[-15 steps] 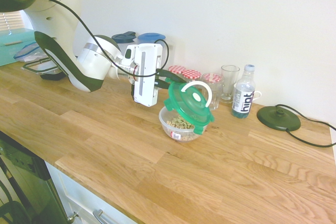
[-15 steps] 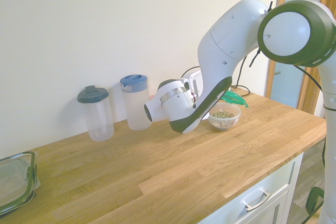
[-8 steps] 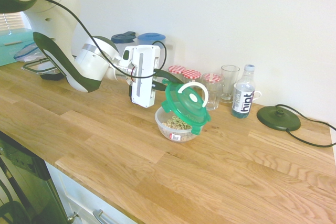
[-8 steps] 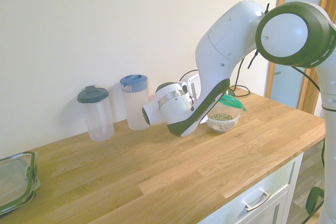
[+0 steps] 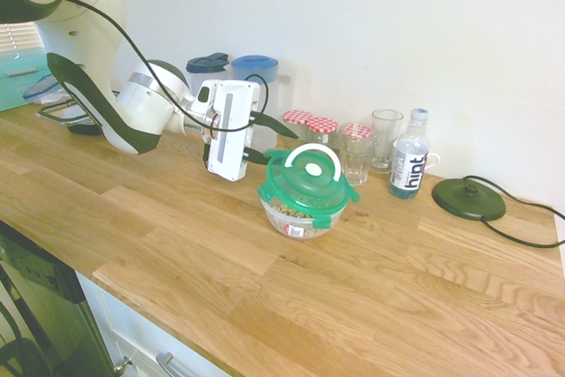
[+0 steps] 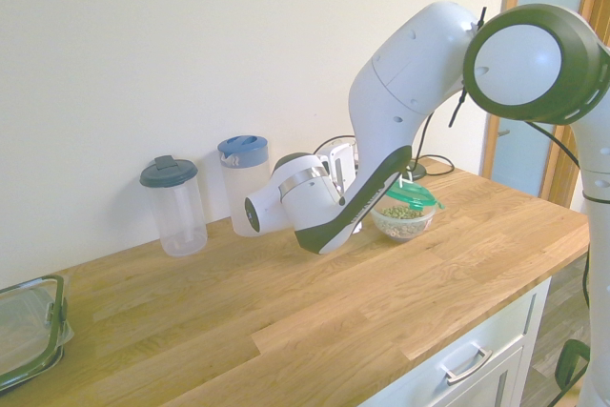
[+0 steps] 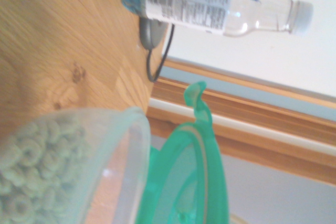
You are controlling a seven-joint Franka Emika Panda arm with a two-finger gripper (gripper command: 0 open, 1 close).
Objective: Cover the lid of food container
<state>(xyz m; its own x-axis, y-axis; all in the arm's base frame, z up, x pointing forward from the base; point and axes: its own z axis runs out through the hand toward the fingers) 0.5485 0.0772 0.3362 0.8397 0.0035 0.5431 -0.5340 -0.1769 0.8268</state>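
Observation:
The green lid [image 5: 308, 181] with its white arched handle lies on top of the food container [image 5: 298, 217], a small clear bowl of tan cereal on the wooden counter; it is still tilted, with one edge raised. My gripper [image 5: 279, 147] stands just left of the lid with its dark fingers apart, open and holding nothing. From the other side, the lid [image 6: 412, 194] sits tilted on the food container [image 6: 402, 222], and the arm hides the fingers. Close up in the wrist view, the lid's green rim [image 7: 202, 177] shows next to the food container's clear wall [image 7: 126, 177] and the cereal.
Behind the bowl stand three jars with red checked lids [image 5: 311, 123], glasses [image 5: 385, 139], a water bottle [image 5: 409, 164] and a dark round base with a cable [image 5: 468, 198]. Two pitchers [image 6: 246, 185] stand by the wall. A rectangular container [image 6: 29, 331] sits at the counter's far end.
The gripper has opened and let go of the lid, which dropped from a steep tilt onto the bowl. The hand has drawn back away from the bowl.

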